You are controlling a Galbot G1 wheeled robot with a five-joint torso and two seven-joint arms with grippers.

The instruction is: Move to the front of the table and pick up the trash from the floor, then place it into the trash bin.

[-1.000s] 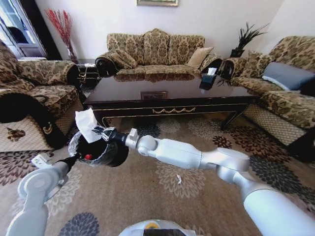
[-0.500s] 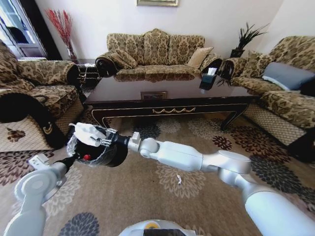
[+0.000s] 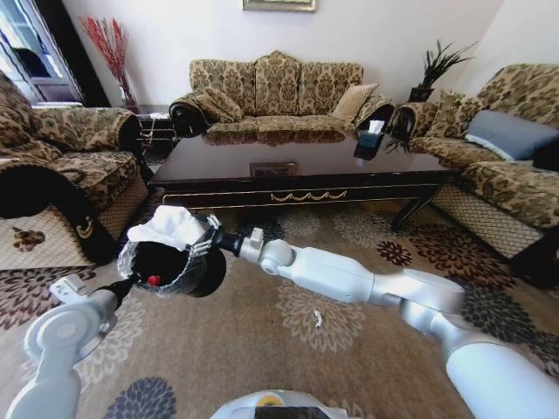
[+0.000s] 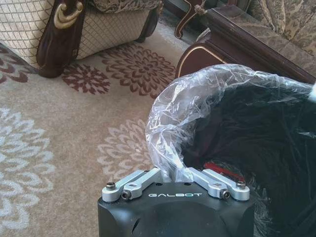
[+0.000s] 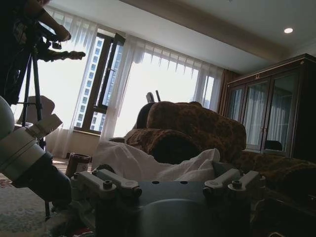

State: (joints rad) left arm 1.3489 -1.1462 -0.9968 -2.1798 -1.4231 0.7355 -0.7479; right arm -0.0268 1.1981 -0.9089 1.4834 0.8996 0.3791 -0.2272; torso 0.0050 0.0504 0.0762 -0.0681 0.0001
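The trash bin (image 3: 179,272) is black, lined with clear crinkly plastic (image 4: 174,118), and a red cap (image 3: 155,279) shows inside it. The crumpled wrapper (image 3: 171,228) over its rim is white. The floor (image 3: 253,349) is beige carpet with round flower medallions in brown, dark blue, grey and cream; a small white scrap (image 3: 318,318) lies on it. The worktop (image 3: 301,161) is glossy dark brown with gold scroll trim. The sofas (image 3: 275,87) wear a brown-and-tan floral print. Both arms are silver-grey, and the left gripper (image 4: 175,185) has a black body and silver links.
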